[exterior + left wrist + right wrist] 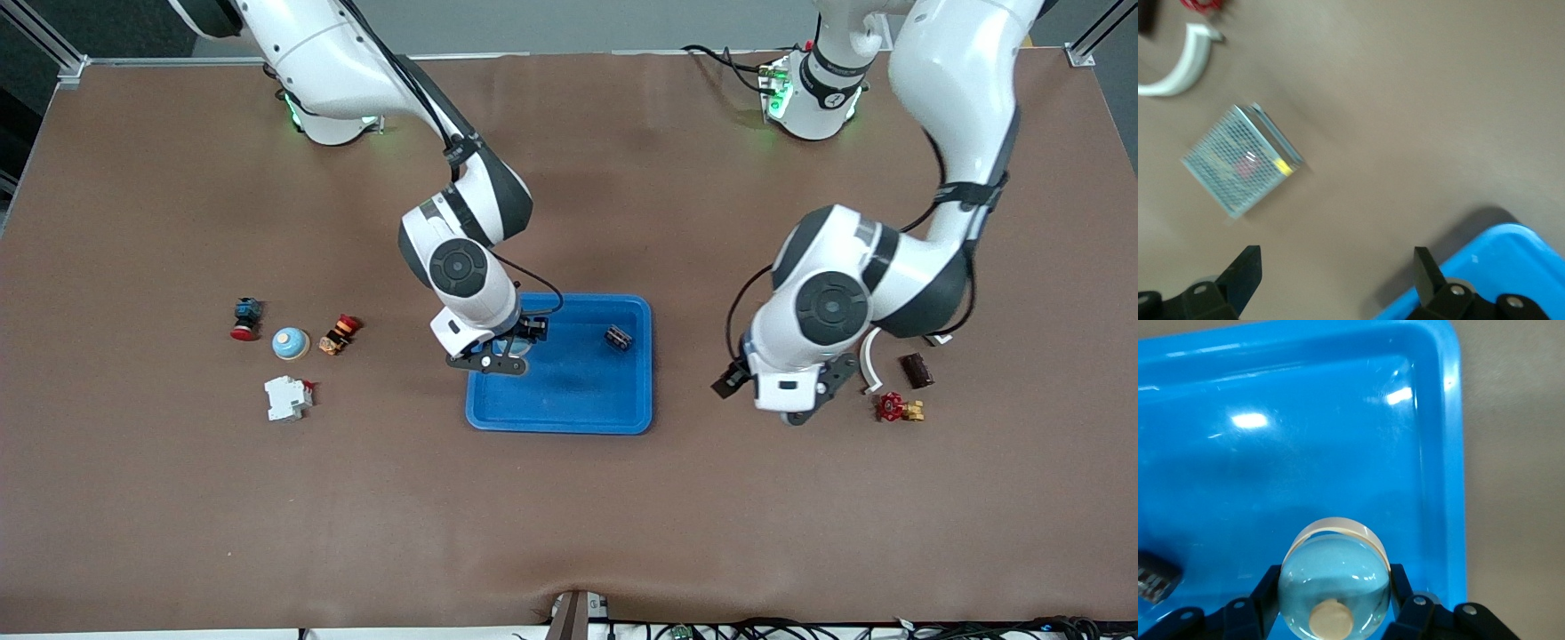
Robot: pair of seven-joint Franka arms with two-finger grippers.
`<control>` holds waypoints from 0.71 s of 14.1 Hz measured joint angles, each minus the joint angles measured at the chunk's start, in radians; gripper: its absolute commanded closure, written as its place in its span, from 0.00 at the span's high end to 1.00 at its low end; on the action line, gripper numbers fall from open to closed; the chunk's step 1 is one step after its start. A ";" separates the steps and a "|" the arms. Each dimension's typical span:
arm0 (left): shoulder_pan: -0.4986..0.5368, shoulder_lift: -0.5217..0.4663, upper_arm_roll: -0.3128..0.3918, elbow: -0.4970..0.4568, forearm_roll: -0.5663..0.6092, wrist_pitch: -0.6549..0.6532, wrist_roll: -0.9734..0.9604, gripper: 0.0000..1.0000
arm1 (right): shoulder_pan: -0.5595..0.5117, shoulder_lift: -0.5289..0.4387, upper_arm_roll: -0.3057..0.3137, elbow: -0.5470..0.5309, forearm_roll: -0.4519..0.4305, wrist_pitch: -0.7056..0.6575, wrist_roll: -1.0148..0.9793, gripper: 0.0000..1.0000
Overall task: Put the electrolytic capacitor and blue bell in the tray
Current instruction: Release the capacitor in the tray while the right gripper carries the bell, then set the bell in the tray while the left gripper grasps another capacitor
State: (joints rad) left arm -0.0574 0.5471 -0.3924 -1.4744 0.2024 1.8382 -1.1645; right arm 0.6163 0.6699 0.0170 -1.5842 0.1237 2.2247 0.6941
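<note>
Now, line by line, with the tray as the landmark:

Tray: the bright-blue tray (pixel 569 413) lies mid-table, between the two arms' working areas.

Blue bell: a pale-blue domed bell (pixel 1333 587) with a tan knob is pinched between the fingers of the right gripper (pixel 508 348), over the tray's corner toward the right arm's end, low above the floor; whether it touches the floor I cannot tell.

Capacitor: a small dark ribbed part (pixel 619 338), which I take for the electrolytic capacitor, already lies inside the tray near its rim toward the left arm's end.

Left gripper: the left gripper (pixel 1335 280) hangs over bare table just outside the tray toward the left arm's end, fingers spread wide and holding nothing. This arm is moving.

Outside the tray, left arm's end: a white curved piece (pixel 870 360), a dark brown block (pixel 916 370), a red-and-yellow valve (pixel 898 408), and a mesh-covered metal box (pixel 1241 160) seen only from the left wrist.

Outside the tray, right arm's end: a second blue domed bell (pixel 291 343), two red-capped buttons (pixel 246 318), and a white breaker (pixel 286 397).

Step in hand: delivering the bell.

Next move: it calls for settling the bell onto the tray floor, spreading the fingers, then lifting straight up so the dome is not dragged over the rim.
</note>
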 measured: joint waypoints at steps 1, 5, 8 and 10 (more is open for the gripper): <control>0.032 -0.023 0.000 -0.024 0.000 -0.008 0.059 1.00 | 0.000 0.011 -0.002 -0.002 0.000 0.011 0.000 0.43; 0.177 -0.108 0.000 -0.138 0.000 -0.012 0.297 1.00 | 0.005 0.028 -0.005 -0.054 0.000 0.106 0.000 0.44; 0.261 -0.125 0.001 -0.182 0.000 -0.011 0.418 1.00 | 0.019 0.041 -0.005 -0.064 0.000 0.118 0.000 0.44; 0.301 -0.124 0.001 -0.202 0.000 -0.005 0.476 1.00 | 0.027 0.049 -0.005 -0.064 0.000 0.120 0.000 0.45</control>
State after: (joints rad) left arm 0.2437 0.4233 -0.3913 -1.6767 0.2024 1.8333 -0.6890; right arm 0.6428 0.7190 0.0119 -1.6487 0.1235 2.3446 0.6940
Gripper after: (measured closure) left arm 0.000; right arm 0.313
